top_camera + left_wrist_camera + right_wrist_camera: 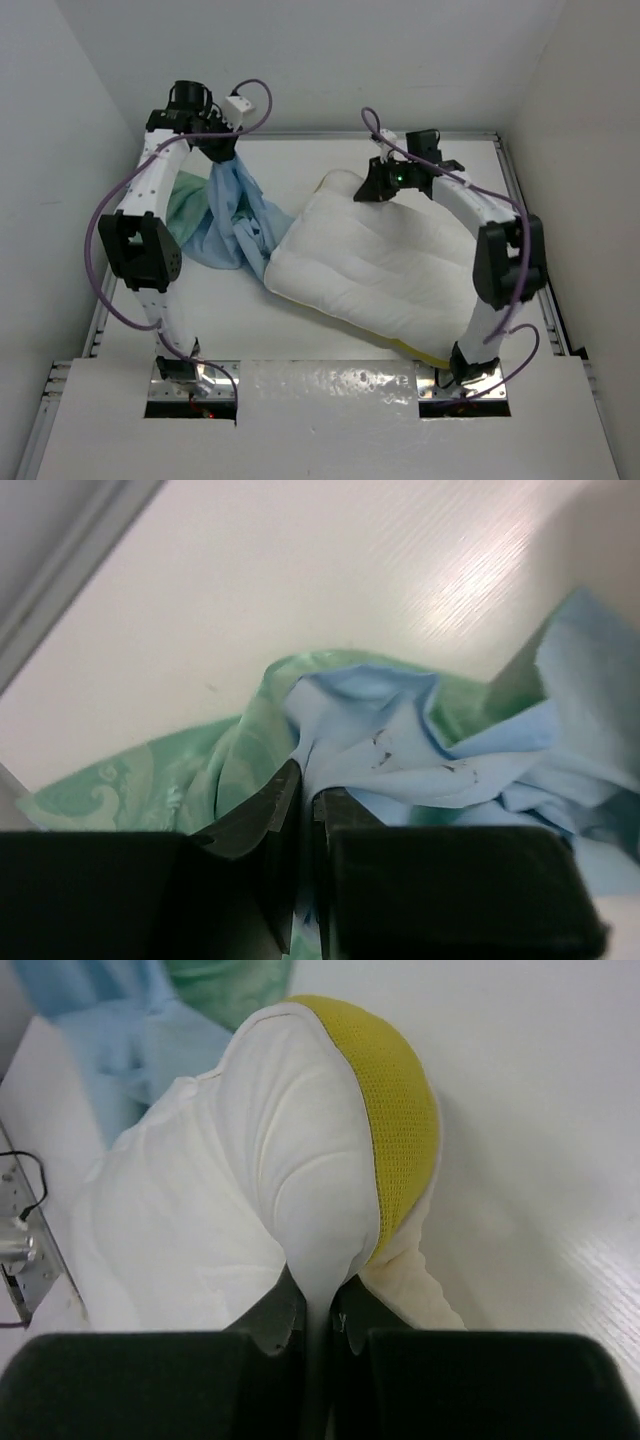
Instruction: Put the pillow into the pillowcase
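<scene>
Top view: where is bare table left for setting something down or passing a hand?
Bare table shows at the far edge, between the hanging pillowcase and the pillow, and in a near strip between the pillow and the front panel, right of the left arm. Crowded: left-centre, where pillowcase meets pillow, and under the right arm.

White pillow (380, 265) edged yellow, pillowcase (235, 225) light blue, scroll-patterned green

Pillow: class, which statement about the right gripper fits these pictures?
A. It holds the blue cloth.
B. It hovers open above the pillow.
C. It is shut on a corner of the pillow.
C: the right gripper pinches a white fold of the pillow between closed fingers.
</scene>
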Tool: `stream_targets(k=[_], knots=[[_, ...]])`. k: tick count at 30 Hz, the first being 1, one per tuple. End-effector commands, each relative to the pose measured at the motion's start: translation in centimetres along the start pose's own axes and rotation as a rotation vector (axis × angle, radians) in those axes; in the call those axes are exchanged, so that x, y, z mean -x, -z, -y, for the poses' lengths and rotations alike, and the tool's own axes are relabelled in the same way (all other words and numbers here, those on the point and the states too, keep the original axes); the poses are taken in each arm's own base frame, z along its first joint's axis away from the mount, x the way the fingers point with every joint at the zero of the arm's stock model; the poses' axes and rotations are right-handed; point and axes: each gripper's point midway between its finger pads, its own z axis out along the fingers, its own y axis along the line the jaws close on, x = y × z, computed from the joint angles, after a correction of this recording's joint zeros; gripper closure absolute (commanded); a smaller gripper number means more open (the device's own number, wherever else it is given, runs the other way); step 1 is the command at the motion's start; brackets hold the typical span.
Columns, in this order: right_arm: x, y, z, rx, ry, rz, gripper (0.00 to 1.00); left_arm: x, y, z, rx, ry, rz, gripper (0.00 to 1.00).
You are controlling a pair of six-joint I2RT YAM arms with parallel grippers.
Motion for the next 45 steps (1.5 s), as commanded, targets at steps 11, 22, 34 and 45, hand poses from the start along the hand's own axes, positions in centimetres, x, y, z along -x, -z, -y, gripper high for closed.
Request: stream_targets(k=[11, 22, 34, 45], knots=[[4.0, -5.6, -21.1, 0.420, 0.351, 0.050, 1.00, 6.0, 2.7, 6.0, -0.191, -0.010, 0.218, 0.89], [13.1, -12.2, -13.4, 0.176, 0.069, 0.347, 1.00, 1.0, 3.1, 8.7, -0.245, -0.142, 0.105, 0.89], [12.5, -8.6, -1.4, -0.220, 0.142, 0.237, 0.01, 2.9, 2.1, 7.3, -0.204, 0.008, 0.154, 0.13], [3.9, -4.5, -13.4, -0.243, 0.667, 0.099, 0.71, -5.1, 0.0, 4.3, -0.153, 0.181, -0.008, 0.53]])
